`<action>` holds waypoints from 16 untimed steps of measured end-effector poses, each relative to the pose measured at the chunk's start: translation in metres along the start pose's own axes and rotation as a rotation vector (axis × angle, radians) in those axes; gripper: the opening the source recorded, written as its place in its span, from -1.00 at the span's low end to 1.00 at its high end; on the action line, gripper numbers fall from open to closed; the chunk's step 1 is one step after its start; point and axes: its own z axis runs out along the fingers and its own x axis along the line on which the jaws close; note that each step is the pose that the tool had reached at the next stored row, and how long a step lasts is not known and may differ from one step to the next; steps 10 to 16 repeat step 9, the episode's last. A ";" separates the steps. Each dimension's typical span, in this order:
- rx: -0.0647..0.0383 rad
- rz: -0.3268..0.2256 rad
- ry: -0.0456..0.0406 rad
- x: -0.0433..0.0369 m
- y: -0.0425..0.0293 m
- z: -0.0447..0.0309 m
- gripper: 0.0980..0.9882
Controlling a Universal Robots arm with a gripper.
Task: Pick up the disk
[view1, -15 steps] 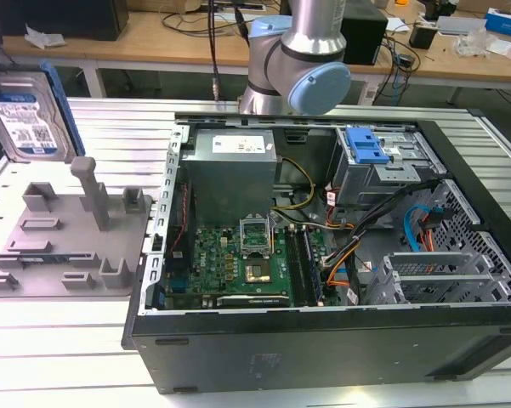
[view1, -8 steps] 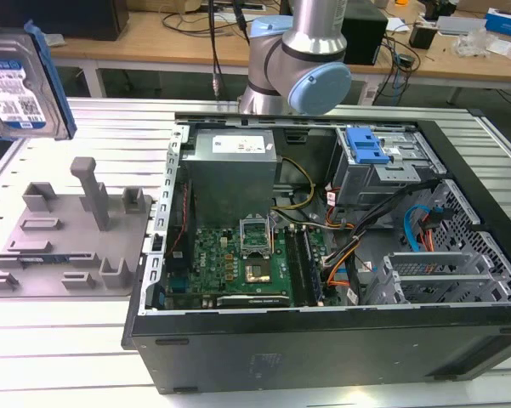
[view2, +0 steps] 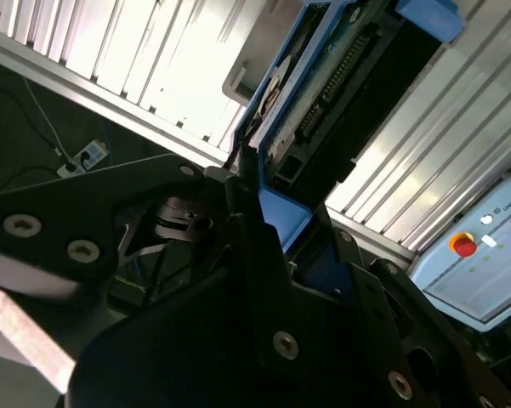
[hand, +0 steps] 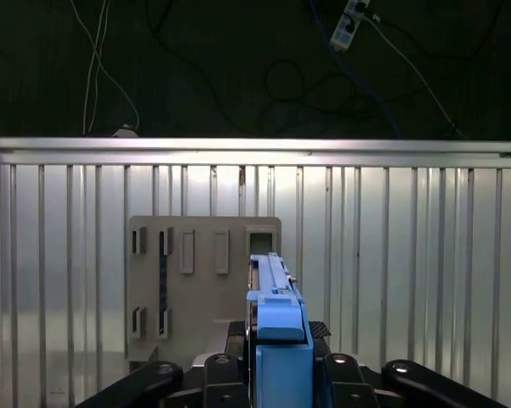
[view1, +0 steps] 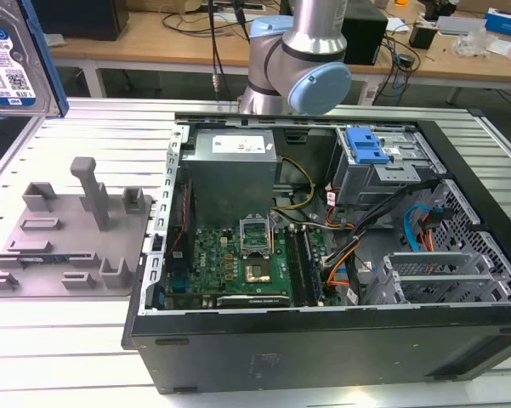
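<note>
Disk, a flat silver hard drive with a blue-and-white barcode label and blue plastic side rails (view1: pixel 13 59), is off the table: in the exterior view it hangs high at that view's upper left corner, label side facing the camera, well above the grey plastic holder with upright posts (view1: pixel 64 242). Black gripper (hand: pixel 276 361) pinches the disk; in both wrist views its dark fingers (view2: pixel 264 255) press against the blue rail at the drive's near end, and the drive (view2: pixel 340 76) juts out from between them, connector edge visible. Seen edge-on in the first wrist view, the disk (hand: pixel 276 314) stands directly over the holder (hand: pixel 195 280), which lies flat on the ribbed aluminium table (hand: pixel 408 255), apart from the drive.

Open black computer case (view1: pixel 323 340) lies on its side at the exterior view's right of the holder, showing a green motherboard (view1: pixel 238 263) and a blue-handled metal drive cage (view1: pixel 370 153). Silver-and-blue robot arm joint (view1: pixel 302 59) rises behind the case.
</note>
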 end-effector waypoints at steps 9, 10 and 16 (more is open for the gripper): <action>0.000 0.000 0.0000 0.0000 0.0000 0.0000 -0.40; 0.000 0.000 0.0000 0.0000 0.0000 0.0000 -0.40; 0.000 0.000 0.0000 0.0000 0.0000 0.0000 -0.40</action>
